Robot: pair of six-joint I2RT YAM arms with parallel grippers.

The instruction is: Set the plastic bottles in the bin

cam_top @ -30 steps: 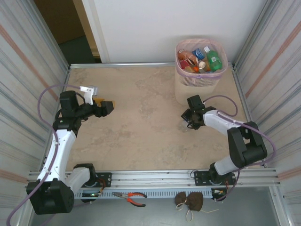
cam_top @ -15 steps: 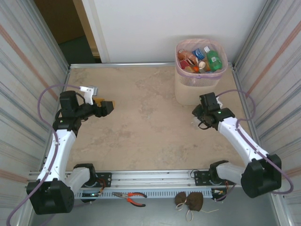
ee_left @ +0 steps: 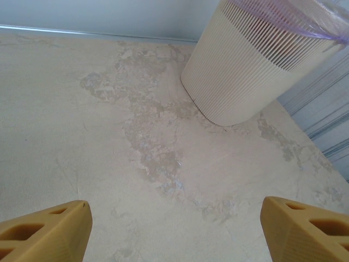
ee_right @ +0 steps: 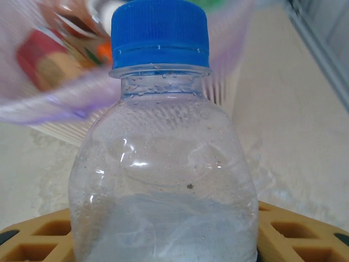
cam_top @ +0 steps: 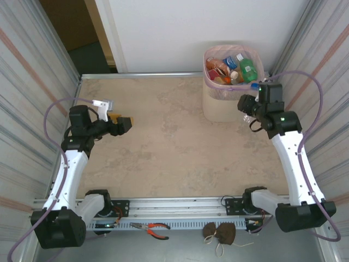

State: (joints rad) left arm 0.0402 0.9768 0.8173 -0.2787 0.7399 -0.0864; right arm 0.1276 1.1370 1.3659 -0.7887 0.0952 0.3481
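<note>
Clear plastic with a blue cap, one bottle [ee_right: 163, 164] is clamped between the fingers of the right end effector [cam_top: 248, 111]. The bin [cam_top: 218, 109] stands just beside and ahead of it, with other bottles [cam_top: 234, 68] piled inside. Well apart from the bin, the left end effector [cam_top: 124, 124] hangs open and empty over the bench [cam_top: 163, 153].

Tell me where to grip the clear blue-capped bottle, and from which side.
I'd say grip the clear bottle across its wide lower body, from the side, as the right gripper does: the round sides sit between the fingers, and the narrow blue cap points free toward the bin.
</note>
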